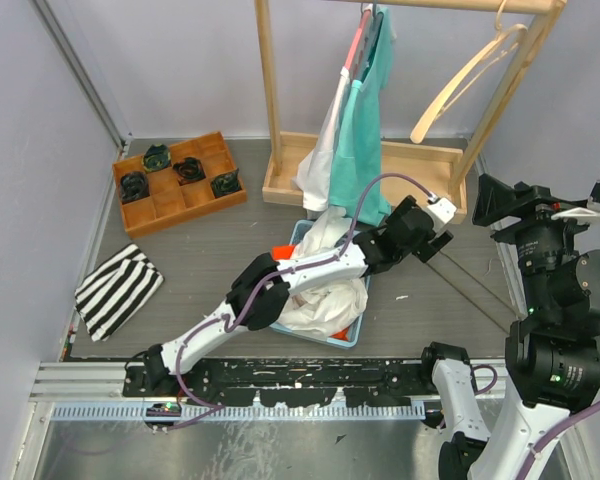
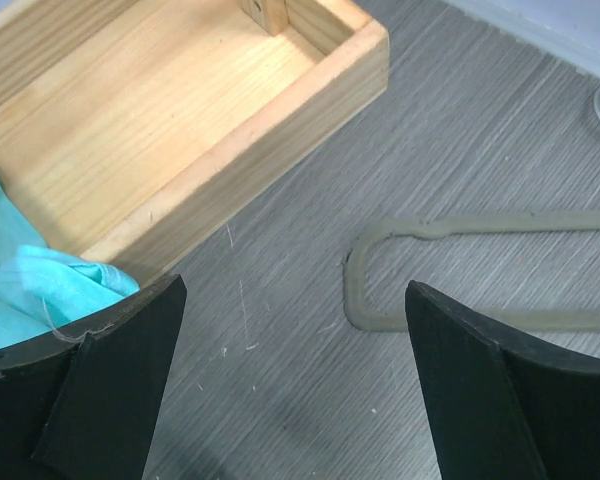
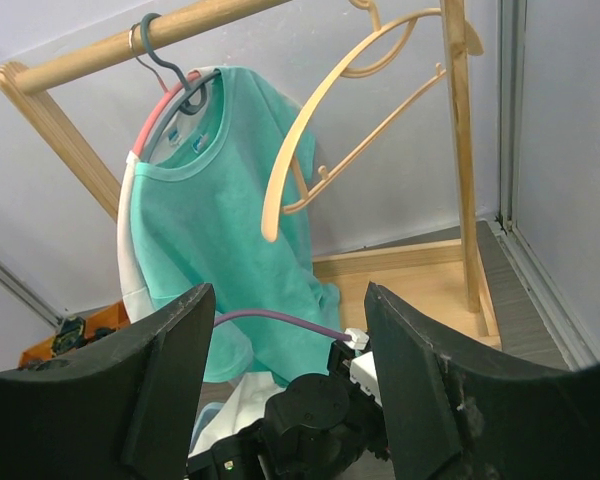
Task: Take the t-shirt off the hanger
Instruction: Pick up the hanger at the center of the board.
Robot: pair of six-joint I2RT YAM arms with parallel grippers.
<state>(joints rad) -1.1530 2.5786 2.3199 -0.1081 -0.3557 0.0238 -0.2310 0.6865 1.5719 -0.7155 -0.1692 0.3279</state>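
Top view first: the teal t-shirt [image 1: 365, 130] hangs from the wooden rack [image 1: 272, 90] at the back, a white garment [image 1: 318, 160] just beside it. The left arm stretches over the blue basket [image 1: 357, 332] of white laundry [image 1: 325, 300], and the left gripper [image 1: 438, 238] sits low by the rack's base tray [image 1: 420, 160]. An empty wooden hanger [image 1: 468, 78] dangles on the right. Off to the left are a compartment tray [image 1: 175, 205] and a striped cloth [image 1: 118, 288].

Left wrist view now: the left gripper is spread wide over bare grey table [image 2: 280, 330], with nothing between the fingers [image 2: 110, 380]. A fold of teal fabric lies against the left-hand finger, over the front edge of the base tray.

Over to the right wrist: the right gripper [image 3: 290, 300] is raised and facing the rack, jaws apart and empty. The t-shirt is on its hanger [image 3: 152, 50], hooked over the rail [image 3: 80, 55], with the hem drooping toward the left arm below.
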